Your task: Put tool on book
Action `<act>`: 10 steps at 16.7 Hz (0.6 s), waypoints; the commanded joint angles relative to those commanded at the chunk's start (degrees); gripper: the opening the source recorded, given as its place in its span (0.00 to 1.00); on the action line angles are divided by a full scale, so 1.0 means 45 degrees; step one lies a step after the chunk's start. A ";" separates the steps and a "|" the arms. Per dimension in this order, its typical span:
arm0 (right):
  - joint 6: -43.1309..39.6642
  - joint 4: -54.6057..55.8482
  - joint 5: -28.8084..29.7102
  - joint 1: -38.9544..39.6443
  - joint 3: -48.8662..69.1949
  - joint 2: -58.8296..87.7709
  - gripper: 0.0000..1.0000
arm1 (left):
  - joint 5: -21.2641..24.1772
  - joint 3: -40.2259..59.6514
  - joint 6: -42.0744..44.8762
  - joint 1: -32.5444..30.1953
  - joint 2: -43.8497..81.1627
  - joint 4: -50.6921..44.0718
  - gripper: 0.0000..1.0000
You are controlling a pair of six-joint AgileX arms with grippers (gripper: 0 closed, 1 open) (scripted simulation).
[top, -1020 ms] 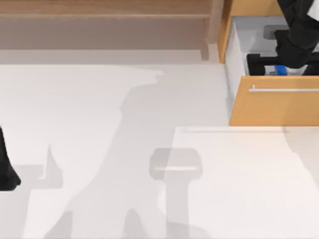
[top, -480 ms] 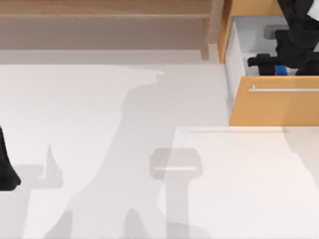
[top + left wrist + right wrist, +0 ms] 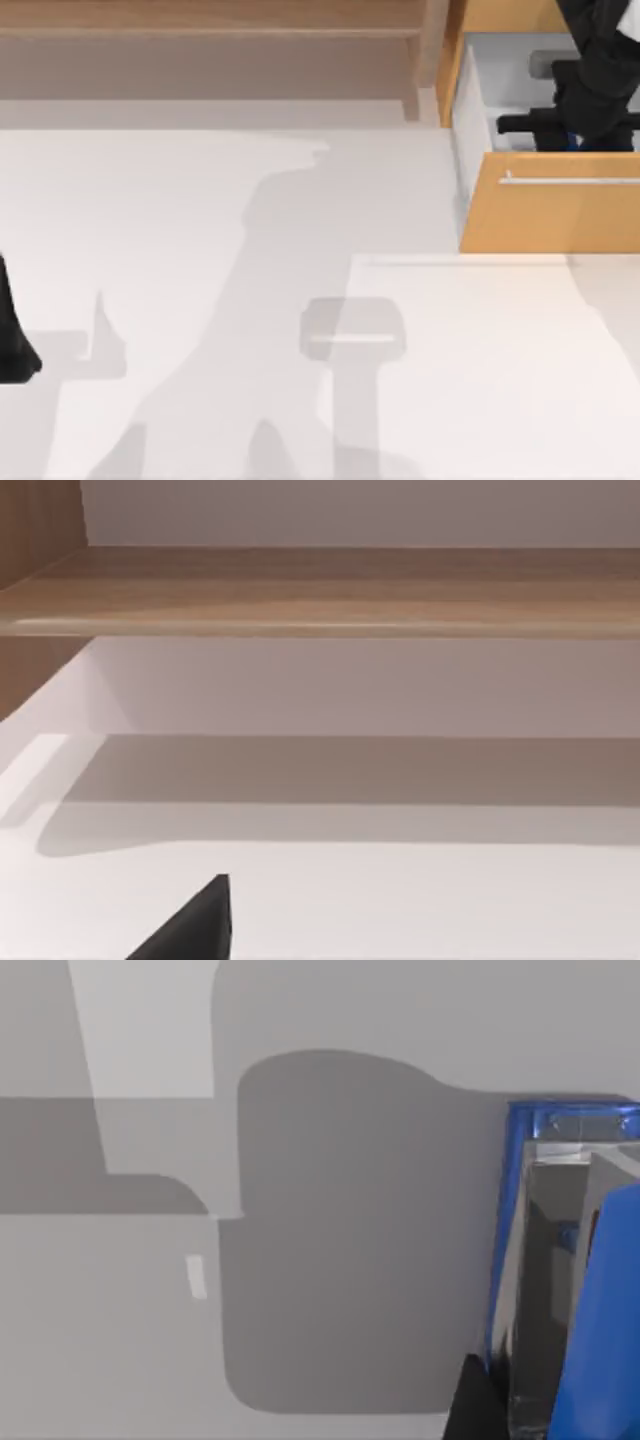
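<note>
The tool (image 3: 580, 144) shows as a sliver of bright blue inside the open drawer (image 3: 560, 215) at the back right, mostly hidden under my right arm. My right gripper (image 3: 530, 126) reaches down into the drawer, its black fingers pointing down toward the front, shut on the tool. Close up in the right wrist view, the blue tool (image 3: 600, 1340) with a shiny grey part stands against one dark fingertip (image 3: 470, 1400), above the grey drawer floor. My left gripper (image 3: 12, 350) is parked at the table's left edge. The book is out of view.
The drawer's wooden front with its metal handle (image 3: 570, 180) juts out over the back right of the table. A low wooden shelf (image 3: 210, 30) runs along the back. A paler rectangular patch (image 3: 500, 380) lies at the front right.
The right gripper's black shape in the drawer has narrowed as its fingers drew together. Less of the blue tool shows, and it sits a little further right. The left arm has not moved.
</note>
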 joint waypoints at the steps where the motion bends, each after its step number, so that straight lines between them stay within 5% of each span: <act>1: 0.0000 0.0000 0.0000 0.0000 0.0000 0.0000 0.00 | 0.0000 0.0000 0.0000 0.0000 0.0000 0.0000 1.00; 10: -0.0048 -0.0286 -0.0140 -0.0005 -0.0040 -0.0680 0.00 | 0.0000 0.0000 0.0000 0.0000 0.0000 0.0000 1.00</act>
